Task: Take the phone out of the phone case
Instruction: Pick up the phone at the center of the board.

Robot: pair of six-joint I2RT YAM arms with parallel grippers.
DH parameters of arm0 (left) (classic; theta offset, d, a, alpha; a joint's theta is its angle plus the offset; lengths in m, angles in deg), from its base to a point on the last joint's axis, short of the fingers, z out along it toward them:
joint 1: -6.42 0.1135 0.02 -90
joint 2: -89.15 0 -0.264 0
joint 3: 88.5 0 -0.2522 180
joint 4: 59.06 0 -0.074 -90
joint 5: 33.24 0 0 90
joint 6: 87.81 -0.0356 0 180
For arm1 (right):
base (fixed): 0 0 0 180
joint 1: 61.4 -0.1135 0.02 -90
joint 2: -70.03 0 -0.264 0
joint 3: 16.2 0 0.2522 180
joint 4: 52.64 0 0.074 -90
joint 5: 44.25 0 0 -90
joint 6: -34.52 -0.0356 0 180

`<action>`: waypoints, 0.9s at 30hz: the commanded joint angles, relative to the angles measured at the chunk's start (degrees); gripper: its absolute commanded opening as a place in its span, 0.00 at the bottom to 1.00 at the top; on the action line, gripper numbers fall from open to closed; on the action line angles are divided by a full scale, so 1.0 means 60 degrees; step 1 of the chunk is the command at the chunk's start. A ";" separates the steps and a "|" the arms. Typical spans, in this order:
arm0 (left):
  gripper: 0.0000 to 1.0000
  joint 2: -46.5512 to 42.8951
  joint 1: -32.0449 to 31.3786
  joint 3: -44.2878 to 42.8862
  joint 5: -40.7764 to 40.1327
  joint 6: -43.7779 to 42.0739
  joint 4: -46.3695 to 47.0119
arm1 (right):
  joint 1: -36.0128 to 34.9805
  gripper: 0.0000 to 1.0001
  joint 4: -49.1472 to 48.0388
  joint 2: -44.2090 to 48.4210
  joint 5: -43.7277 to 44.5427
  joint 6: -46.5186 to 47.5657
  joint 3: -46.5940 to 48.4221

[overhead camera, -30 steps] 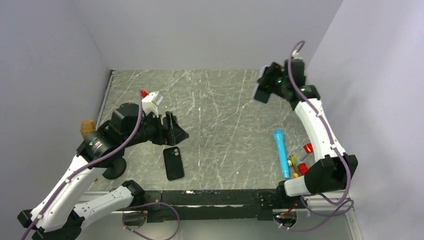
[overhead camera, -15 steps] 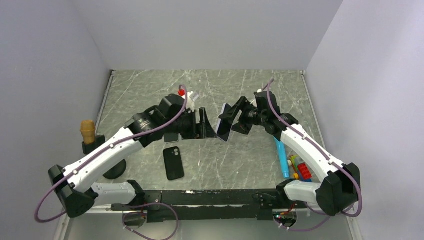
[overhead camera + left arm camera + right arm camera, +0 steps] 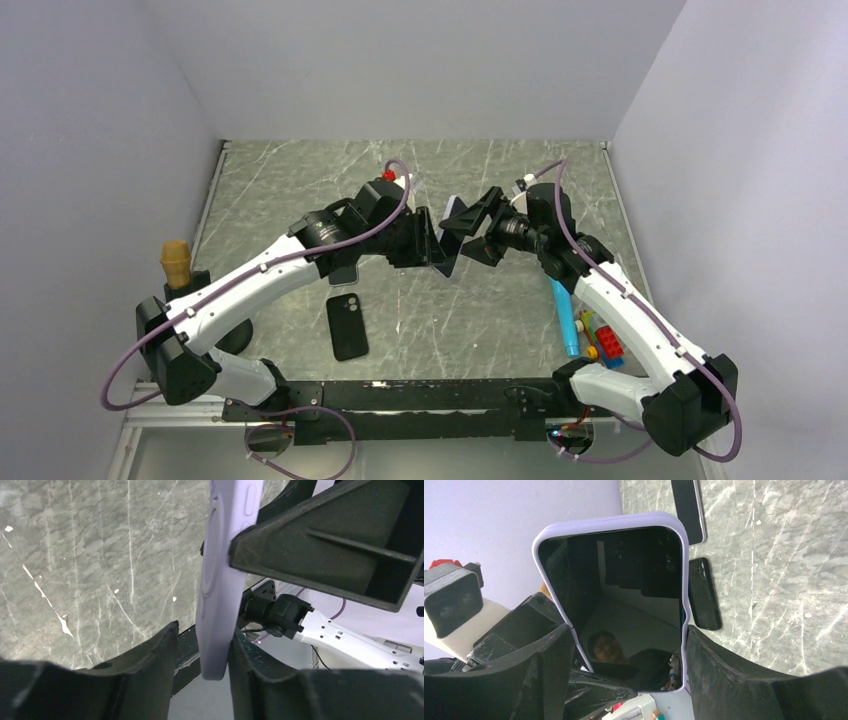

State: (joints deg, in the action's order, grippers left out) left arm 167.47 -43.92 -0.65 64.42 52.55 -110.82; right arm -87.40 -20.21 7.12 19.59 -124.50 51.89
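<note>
A phone (image 3: 624,590) with a black screen sits in a lavender case (image 3: 609,522). It is held in the air over the middle of the table (image 3: 450,238). My right gripper (image 3: 629,635) is shut on the cased phone's two long sides and shows in the top view (image 3: 466,226). My left gripper (image 3: 202,630) is open around the case's end (image 3: 220,580). Its right finger touches the case and its left finger stands a little apart. In the top view the left gripper (image 3: 430,246) meets the case from the left.
A black phone (image 3: 347,326) lies on the marble table in front of the left arm, also in the right wrist view (image 3: 704,594). Another phone (image 3: 688,510) lies nearby. A blue tube (image 3: 563,305) and toy bricks (image 3: 607,340) lie at the right. A brown cone (image 3: 177,262) stands at the left edge.
My right arm brought the cased phone down from the back right to the centre. My left arm swung right to meet it, and its fingers now straddle the case's end.
</note>
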 commanded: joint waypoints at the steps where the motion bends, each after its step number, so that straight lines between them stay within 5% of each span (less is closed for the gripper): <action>1: 0.39 0.0253 -0.0092 -0.0567 0.0067 -0.0166 0.0414 | -0.0061 0.00 -0.0781 0.0318 -0.0480 -0.0320 0.0162; 3: 0.27 0.0356 -0.0095 -0.0705 0.0098 -0.0357 0.0401 | -0.0060 0.00 -0.0648 0.0273 -0.0465 -0.0180 0.0260; 5: 0.02 0.0406 -0.0095 -0.0864 0.0168 -0.0610 0.0345 | -0.0050 0.00 -0.0528 0.0209 -0.0486 0.0091 0.0367; 6: 0.00 0.0408 -0.0082 -0.0948 0.0149 -0.0700 0.0306 | -0.0045 0.04 -0.0514 0.0152 -0.0577 0.0287 0.0409; 10: 0.00 0.0104 0.0345 -0.0520 0.1058 -0.0796 0.1135 | 0.0419 0.68 -0.0189 -0.0296 -0.1545 0.2117 0.0869; 13: 0.00 -0.0476 0.0870 0.0292 0.2504 -0.0691 0.2657 | 0.0874 0.91 0.0817 -0.0468 -0.2367 0.3872 0.1381; 16: 0.00 -0.0967 0.1280 0.0825 0.3512 -0.0877 0.3485 | 0.1683 0.97 0.1242 -0.0192 -0.3141 0.4827 0.1302; 23: 0.00 -0.1559 0.1834 0.1862 0.5591 -0.0300 0.5227 | 0.2738 0.99 -0.0884 0.0424 -0.5752 0.4125 0.0572; 27: 0.00 -0.1883 0.1836 0.2562 0.6016 0.0528 0.6725 | 0.2736 0.88 -0.1318 -0.0028 -0.6158 0.3558 0.0671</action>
State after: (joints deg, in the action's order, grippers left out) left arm 159.47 -32.97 12.77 92.88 51.05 -86.40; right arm -70.88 -21.98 8.21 -10.52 -101.46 54.99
